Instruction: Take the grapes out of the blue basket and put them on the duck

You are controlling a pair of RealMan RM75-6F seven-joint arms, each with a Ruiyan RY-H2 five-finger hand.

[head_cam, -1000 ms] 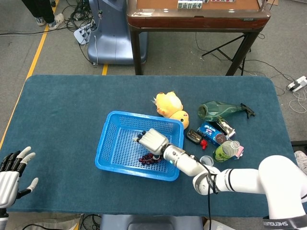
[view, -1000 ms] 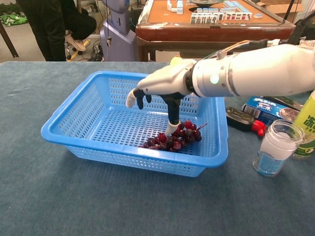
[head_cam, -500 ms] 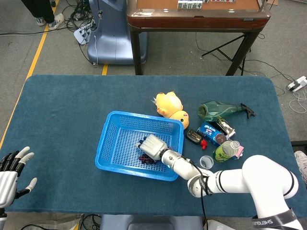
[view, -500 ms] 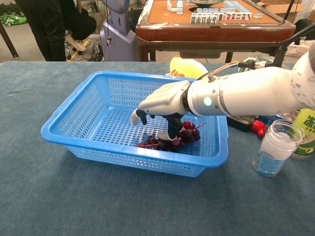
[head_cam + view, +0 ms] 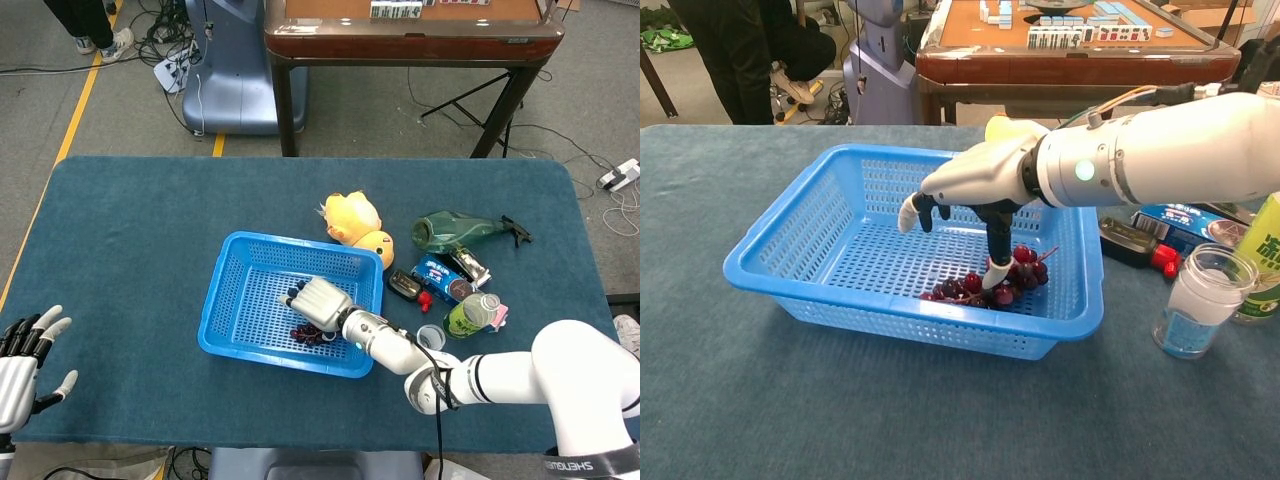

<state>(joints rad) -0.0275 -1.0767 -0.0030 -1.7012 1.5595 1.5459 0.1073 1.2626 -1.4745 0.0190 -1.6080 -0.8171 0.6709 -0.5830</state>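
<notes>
A dark red bunch of grapes (image 5: 992, 286) lies in the near half of the blue basket (image 5: 770, 268); the head view shows the grapes (image 5: 306, 334) just under my right hand. That right hand (image 5: 980, 180) hovers inside the basket (image 5: 240, 248) with its fingers spread. One digit points down and touches the top of the bunch, and nothing is gripped. The yellow duck (image 5: 355, 222) lies beyond the basket's far right corner; in the chest view the duck (image 5: 1012, 128) is mostly hidden behind the hand. My left hand (image 5: 20, 365) hovers open at the table's near left edge.
Right of the basket lie a black object (image 5: 404, 286), a blue packet (image 5: 440, 272), a crushed green bottle (image 5: 455, 230), a small clear jar (image 5: 1195, 300) and a green-labelled bottle (image 5: 472, 312). A wooden game table (image 5: 410, 30) stands behind.
My right hand dipped onto the grapes half a second ago and has since lifted slightly, one digit still on the bunch. The grapes shifted a little. The left hand stayed put.
</notes>
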